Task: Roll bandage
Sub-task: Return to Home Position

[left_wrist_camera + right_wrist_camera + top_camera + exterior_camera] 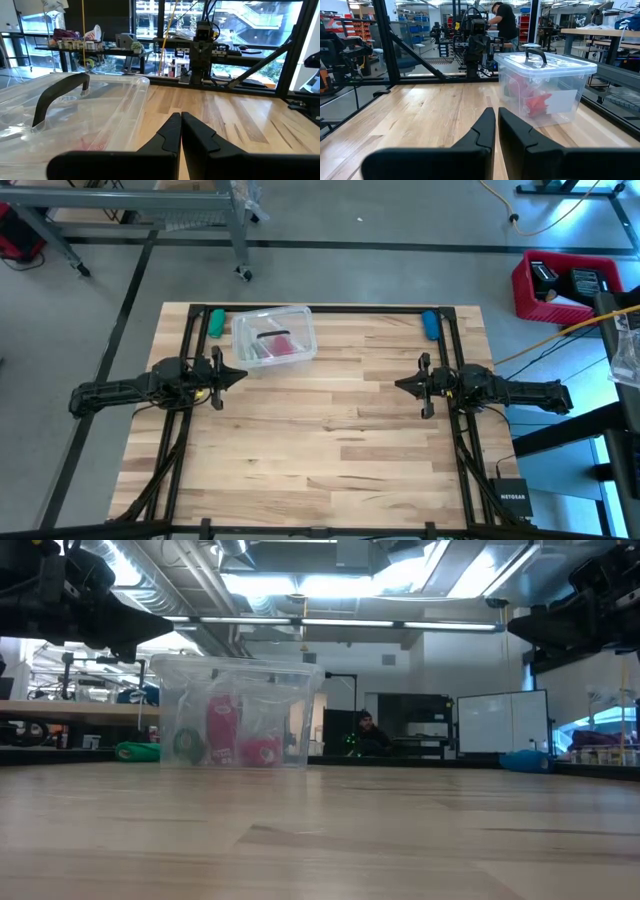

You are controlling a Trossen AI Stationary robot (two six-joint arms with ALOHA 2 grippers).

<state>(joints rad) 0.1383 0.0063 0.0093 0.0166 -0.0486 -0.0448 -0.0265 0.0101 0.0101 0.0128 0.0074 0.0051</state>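
Left gripper (236,376): fingers pressed together, nothing between them. It is held above the table (340,445) at the left side and points inward.

Right gripper (402,385): the same, fingers together and empty. It sits at the right side and points back at the left one. The two are well apart, with bare wood between them.

Clear box (300,318): stands near the far left corner, just beyond the left gripper and not touching it. The lid is on, with a dark handle (57,92) on top.

Bandage (538,103): inside the box, showing as red-pink cloth through the clear wall, low against the floor of it. Whether it is tightly rolled cannot be told from here. It is near the left gripper and well apart from the right, with wall and lid shutting it off from both.

Step, as judged: rolling and packing look finished, and the arms are being parked.

Next move, as judged: nothing fine is called for. Settle both arms at rest with the fingers closed. The left arm needs the care, because the box is close and should not be clipped.
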